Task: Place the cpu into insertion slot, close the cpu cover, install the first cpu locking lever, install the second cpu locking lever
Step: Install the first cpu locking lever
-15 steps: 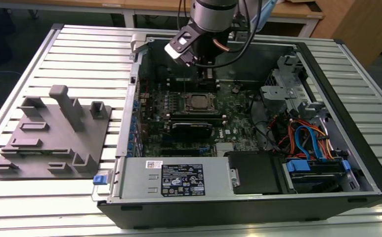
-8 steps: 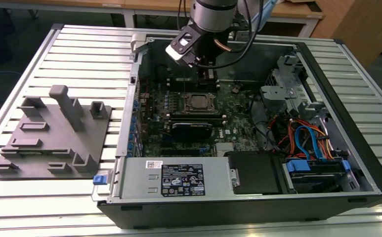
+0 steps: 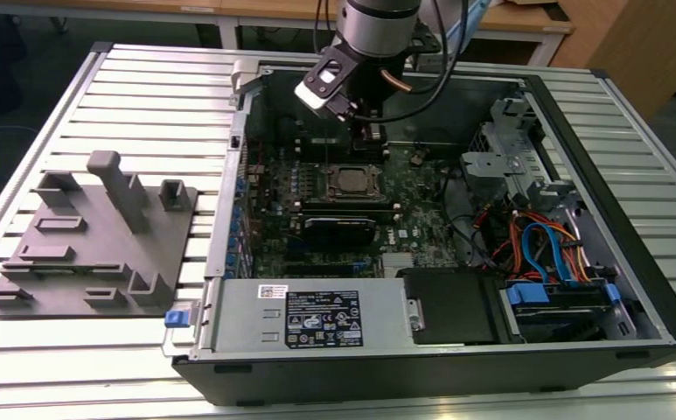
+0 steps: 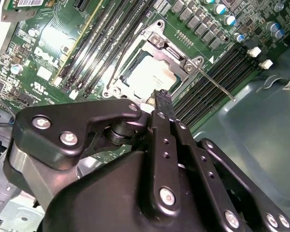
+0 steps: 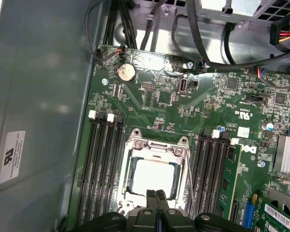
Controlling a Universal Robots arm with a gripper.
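While the small square cpu with its dull silver-grey top already lies in the black insertion slot on the green circuit board, the thin silver cpu cover looks lowered over it; one thin wire locking lever juts sideways, seemingly unlatched. Over the socket's edge hangs the black gripper, jaws pressed together, empty. A white sticker on the grey case wall carries print I cannot make out.

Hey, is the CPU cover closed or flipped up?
Closed: the cpu cover lies flat, framing the cpu in both wrist views.
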